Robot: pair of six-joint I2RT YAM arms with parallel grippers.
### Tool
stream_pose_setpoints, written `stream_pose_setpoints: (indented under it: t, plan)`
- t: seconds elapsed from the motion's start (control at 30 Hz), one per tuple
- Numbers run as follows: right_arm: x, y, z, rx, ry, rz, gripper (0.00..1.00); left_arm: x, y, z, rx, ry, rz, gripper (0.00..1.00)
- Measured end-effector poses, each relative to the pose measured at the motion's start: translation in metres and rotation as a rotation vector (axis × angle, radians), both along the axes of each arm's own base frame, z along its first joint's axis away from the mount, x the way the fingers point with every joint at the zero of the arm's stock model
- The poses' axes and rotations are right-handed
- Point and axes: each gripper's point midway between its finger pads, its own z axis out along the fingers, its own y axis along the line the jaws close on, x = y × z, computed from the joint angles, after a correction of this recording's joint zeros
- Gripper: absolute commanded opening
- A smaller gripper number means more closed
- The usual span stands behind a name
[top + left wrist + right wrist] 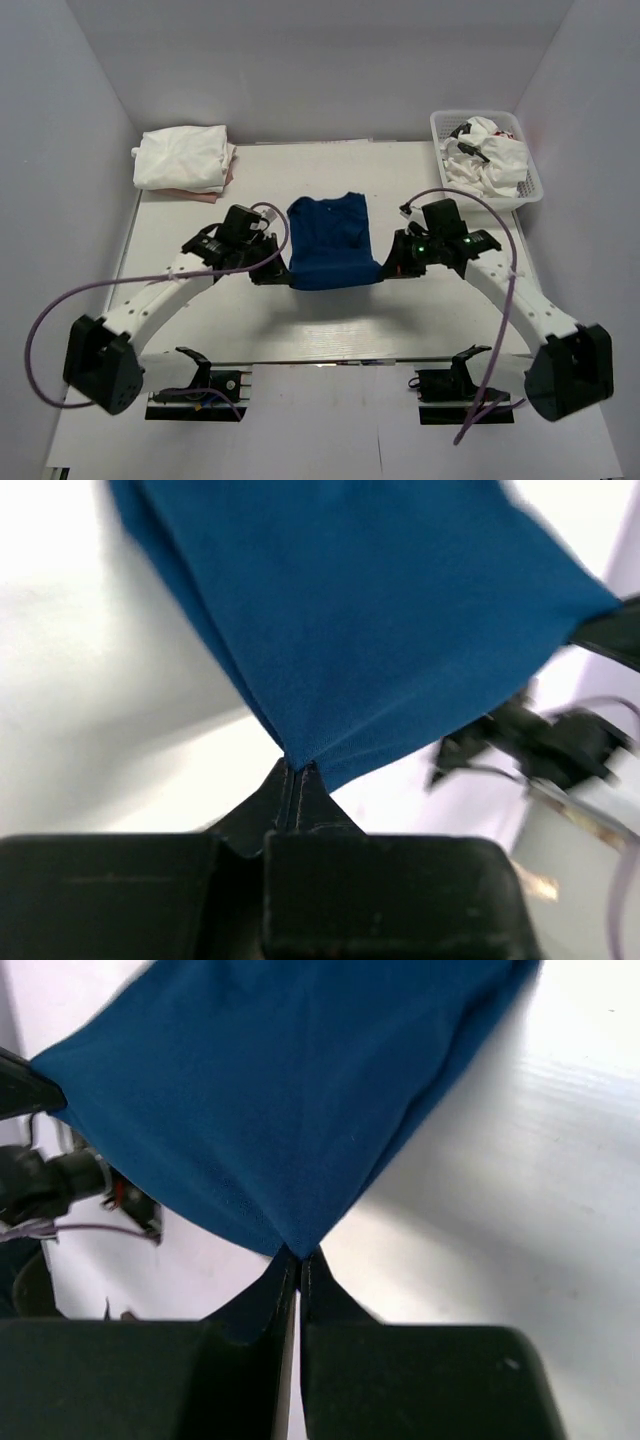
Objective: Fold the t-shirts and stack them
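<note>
A navy blue t-shirt (333, 240) lies folded in the middle of the table, its near edge lifted. My left gripper (283, 272) is shut on the shirt's near left corner, and the left wrist view shows the blue cloth (380, 610) pinched at the tips of my left gripper (297, 770). On the other side, my right gripper (386, 268) is shut on the near right corner. In the right wrist view the cloth (290, 1100) fans out from the tips of my right gripper (298, 1255). White t-shirts (182, 158) lie folded in a pile at the back left.
A white mesh basket (530, 190) at the back right holds crumpled white clothes (490, 155). White walls close the table in on three sides. Purple cables loop from both arms.
</note>
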Motion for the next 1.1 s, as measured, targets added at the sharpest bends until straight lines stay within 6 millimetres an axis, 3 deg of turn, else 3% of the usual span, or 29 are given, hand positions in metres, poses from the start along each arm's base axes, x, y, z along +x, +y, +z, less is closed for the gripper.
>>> stream_pose_setpoints:
  t: [0.2, 0.33, 0.5, 0.8, 1.1]
  plan:
    - [-0.015, -0.005, 0.063, 0.041, -0.092, 0.018, 0.0, -0.016, 0.0, 0.074, -0.11, -0.109, -0.009, 0.0]
    - [-0.012, -0.003, 0.081, 0.056, -0.125, 0.024, 0.0, -0.016, 0.001, 0.094, -0.133, -0.152, 0.007, 0.0]
    - [-0.001, -0.001, 0.076, 0.042, -0.111, 0.005, 0.0, 0.001, 0.003, 0.086, -0.081, -0.139, 0.052, 0.0]
    - [0.038, -0.006, 0.056, -0.022, -0.069, -0.094, 0.0, 0.07, -0.011, 0.063, 0.037, -0.12, 0.126, 0.0]
    - [0.079, -0.013, 0.026, -0.055, -0.026, -0.189, 0.0, 0.123, -0.023, 0.035, 0.131, -0.094, 0.166, 0.0]
